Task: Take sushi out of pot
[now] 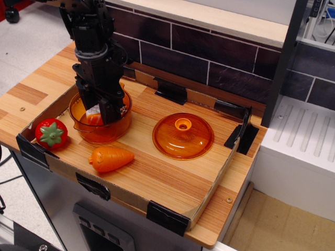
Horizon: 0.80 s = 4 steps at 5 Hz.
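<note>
The see-through orange pot [102, 134] stands at the left of the wooden board. The sushi [93, 118] lies inside it; only a bit of its orange and white shows between the fingers. My black gripper [98, 112] reaches straight down into the pot. Its two fingers are drawn in against the sides of the sushi. The sushi still sits low in the pot, and the gripper's body hides most of it.
A red tomato [51, 133] lies left of the pot and an orange carrot [110, 158] in front of it. The flat orange lid [182, 136] lies to the right. A low cardboard rim [214, 180] with black clips frames the board; a dark brick wall stands behind.
</note>
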Each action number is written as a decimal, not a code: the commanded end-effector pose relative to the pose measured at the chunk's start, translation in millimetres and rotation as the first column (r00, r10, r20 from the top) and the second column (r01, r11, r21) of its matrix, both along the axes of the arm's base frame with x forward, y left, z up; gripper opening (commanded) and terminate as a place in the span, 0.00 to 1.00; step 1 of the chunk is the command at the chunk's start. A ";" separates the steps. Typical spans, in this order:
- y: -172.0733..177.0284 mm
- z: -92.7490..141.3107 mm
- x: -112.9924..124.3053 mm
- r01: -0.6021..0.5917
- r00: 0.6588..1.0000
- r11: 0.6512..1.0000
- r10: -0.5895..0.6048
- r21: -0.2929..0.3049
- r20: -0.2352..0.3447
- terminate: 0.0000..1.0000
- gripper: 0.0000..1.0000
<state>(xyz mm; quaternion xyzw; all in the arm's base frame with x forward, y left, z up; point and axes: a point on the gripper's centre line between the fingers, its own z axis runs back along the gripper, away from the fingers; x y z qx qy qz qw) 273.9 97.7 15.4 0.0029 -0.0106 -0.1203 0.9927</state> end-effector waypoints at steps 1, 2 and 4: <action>6.8 71.8 9.2 -0.059 0.992 0.998 0.063 -0.036 0.111 0.00 0.00; -2.2 106.1 4.6 -0.086 0.985 0.992 0.099 -0.094 0.144 0.00 0.00; -72.1 96.8 -21.0 0.013 1.000 0.990 -0.008 -0.137 0.030 0.00 0.00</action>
